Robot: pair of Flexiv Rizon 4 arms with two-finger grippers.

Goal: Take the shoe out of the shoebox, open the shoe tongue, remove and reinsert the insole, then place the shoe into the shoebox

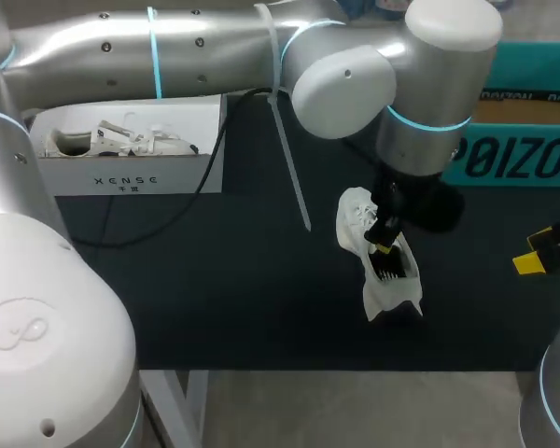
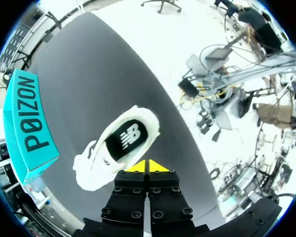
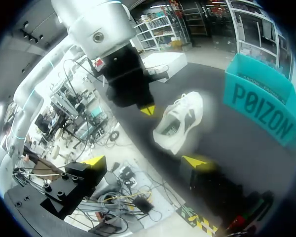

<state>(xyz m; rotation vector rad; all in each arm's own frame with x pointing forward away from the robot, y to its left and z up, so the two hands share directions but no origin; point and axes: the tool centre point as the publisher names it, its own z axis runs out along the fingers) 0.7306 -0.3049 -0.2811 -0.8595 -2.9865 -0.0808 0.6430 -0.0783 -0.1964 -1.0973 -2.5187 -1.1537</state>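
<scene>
White shoe (image 1: pixel 389 297) on dark desk (image 1: pixel 215 299), outside teal shoebox (image 1: pixel 527 112) and near its front wall. Black insole (image 2: pixel 126 140) shows in opening. Left pincer (image 2: pixel 148 167) over shoe opening, yellow tips pressed together. Right pincer (image 3: pixel 145 162) spread wide, well apart from shoe. White box (image 1: pixel 131 177) holding second shoe (image 1: pixel 121 140) at desk's far left.

Dark table (image 1: pixel 215 280) bears a white shoe (image 1: pixel 353 219), white box (image 1: pixel 131 177), teal shoebox (image 1: pixel 523 154)

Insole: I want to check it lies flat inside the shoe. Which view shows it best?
Left wrist view: it looks straight into the white shoe, the dark insole in plain sight. Head view: left gripper partly hides it. Right wrist view: only a dark slanted sliver.
</scene>
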